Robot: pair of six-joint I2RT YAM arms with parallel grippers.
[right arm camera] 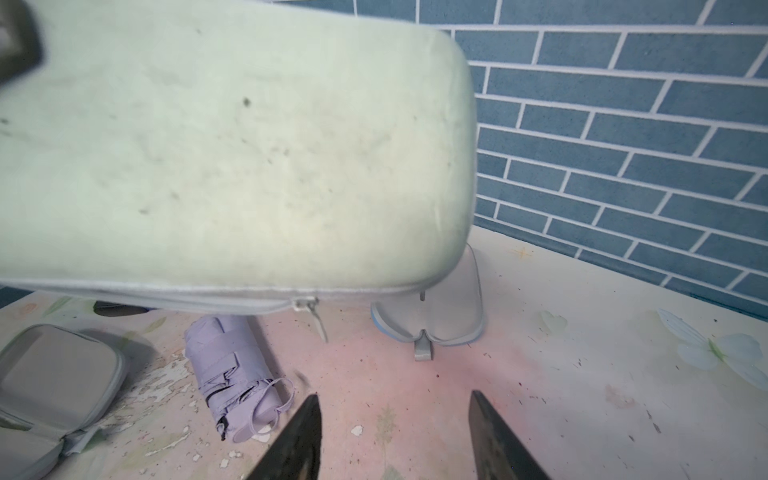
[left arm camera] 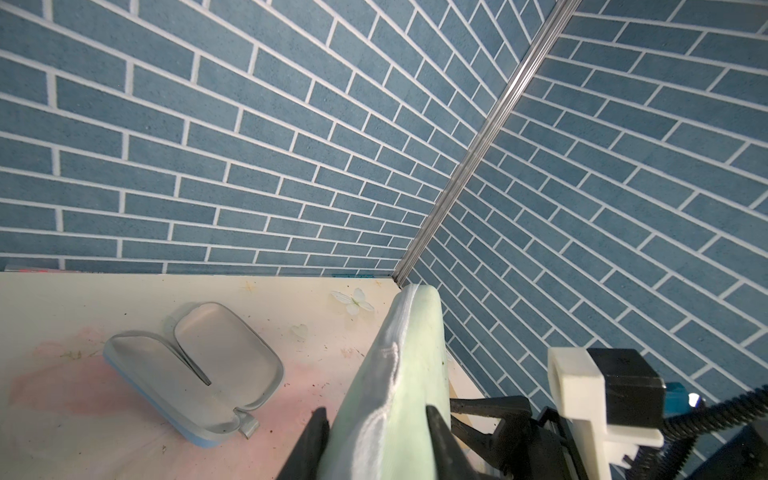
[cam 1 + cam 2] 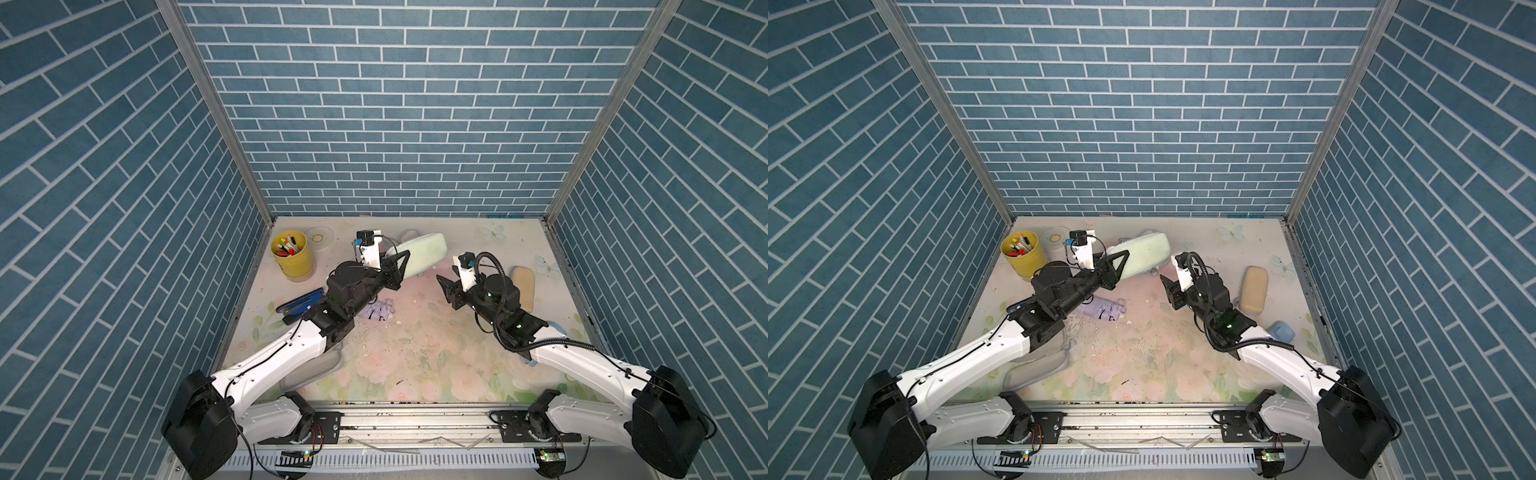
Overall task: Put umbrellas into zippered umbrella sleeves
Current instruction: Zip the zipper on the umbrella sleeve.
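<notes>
My left gripper [image 3: 397, 270] [image 2: 376, 411] is shut on the mint green sleeve [image 3: 422, 253] [image 1: 232, 145] and holds it on edge above the back of the table. The sleeve's zip slider [image 1: 309, 307] sits partway along its lower edge. My right gripper [image 3: 444, 286] [image 1: 395, 395] stands open and empty a little to the right of the sleeve, over bare table. The lilac umbrella [image 3: 380, 311] [image 1: 232, 374] lies rolled on the table beside my left arm. An open blue-edged sleeve [image 2: 195, 365] [image 1: 440, 307] lies behind the mint one.
A shut beige sleeve [image 3: 523, 286] lies right of my right arm, with a light blue thing [image 3: 1281, 332] half hidden near it. Another open sleeve [image 3: 316, 370] lies under my left arm. A yellow pen cup [image 3: 293, 257] and dark blue stapler [image 3: 301, 305] stand at the left.
</notes>
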